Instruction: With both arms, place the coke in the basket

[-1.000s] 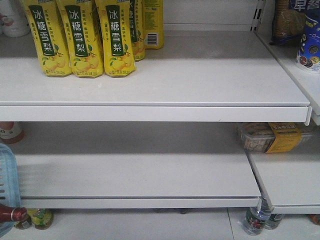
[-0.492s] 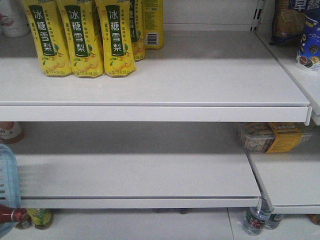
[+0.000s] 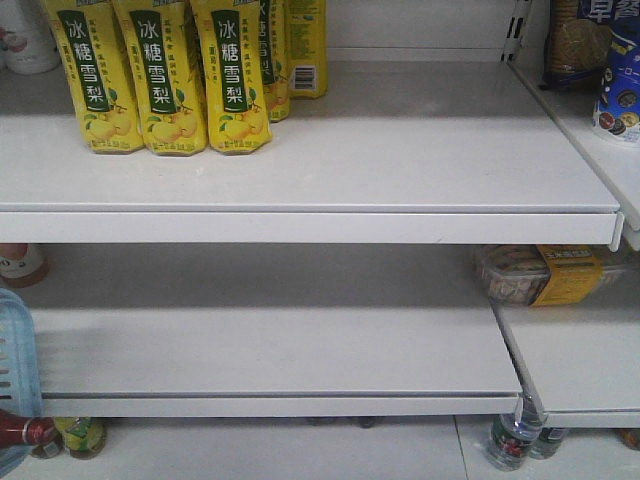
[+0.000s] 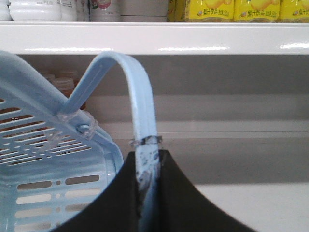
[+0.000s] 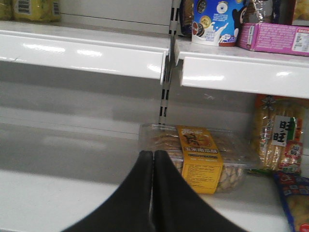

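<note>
At shelf front, L gripper (image 4: pixel 147 186) pinches basket (image 4: pixel 53 159) handle

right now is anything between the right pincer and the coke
Cannot tell. The right pincer, shut, faces only a clear snack box; the coke barely shows, by the basket at the front view's left edge.

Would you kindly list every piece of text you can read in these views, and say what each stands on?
"冰糖雪梨": yellow bottles on the top shelf.
"旺旺": white label on the snack bag, right wrist view.
Too small or blurred: barcode digits, clear tray's yellow label, pink box, blue tub.
</note>
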Motion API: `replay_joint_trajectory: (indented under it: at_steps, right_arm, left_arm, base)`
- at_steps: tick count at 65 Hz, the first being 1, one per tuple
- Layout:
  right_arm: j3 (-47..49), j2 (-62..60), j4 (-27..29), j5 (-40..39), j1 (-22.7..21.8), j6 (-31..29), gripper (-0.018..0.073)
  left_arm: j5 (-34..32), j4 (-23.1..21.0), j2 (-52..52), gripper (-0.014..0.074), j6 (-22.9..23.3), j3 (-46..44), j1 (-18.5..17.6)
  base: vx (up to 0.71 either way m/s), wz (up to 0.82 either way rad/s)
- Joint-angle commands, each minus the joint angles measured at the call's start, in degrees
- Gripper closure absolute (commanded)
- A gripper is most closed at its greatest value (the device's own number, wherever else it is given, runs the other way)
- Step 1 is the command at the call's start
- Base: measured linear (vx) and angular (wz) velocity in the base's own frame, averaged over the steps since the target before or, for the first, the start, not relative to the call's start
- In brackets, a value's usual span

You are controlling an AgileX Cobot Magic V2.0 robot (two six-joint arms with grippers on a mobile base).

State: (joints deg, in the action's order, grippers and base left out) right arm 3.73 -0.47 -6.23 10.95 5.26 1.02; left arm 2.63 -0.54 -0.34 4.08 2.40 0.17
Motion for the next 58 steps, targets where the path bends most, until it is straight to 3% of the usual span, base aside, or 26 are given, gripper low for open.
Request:
replay_joint_trajectory:
  at_steps: [1,25,47,58]
  right_arm:
    - [-1.2,-1.1,-1.3,-7.3,0.6,1.5,0.0569]
    - [-6.0,-1.2,5.7,-10.2,0.6,1.2,0.0569]
    - [-6.0,-1.2,5.8,-10.2,0.4,1.1,0.0569]
    - [-6.0,-1.2,5.8,-10.2,-2.8,1.1,0.0569]
  left_arm:
    - [-9.7,1.9,-1.2,0.0603,-1.5,-0.5,-0.3]
    - [-9.7,1.9,-1.2,0.0603,-1.5,-0.5,-0.3]
    - [-9.7,1.9,-1.2,0.0603,-1.5,-0.5,-0.3]
    - [-9.7,1.9,-1.2,0.0603,-1.5,-0.5,-0.3]
  base:
    - [0.00,0.00]
    - [0.00,0.00]
    - [0.00,0.00]
    - [0.00,0.00]
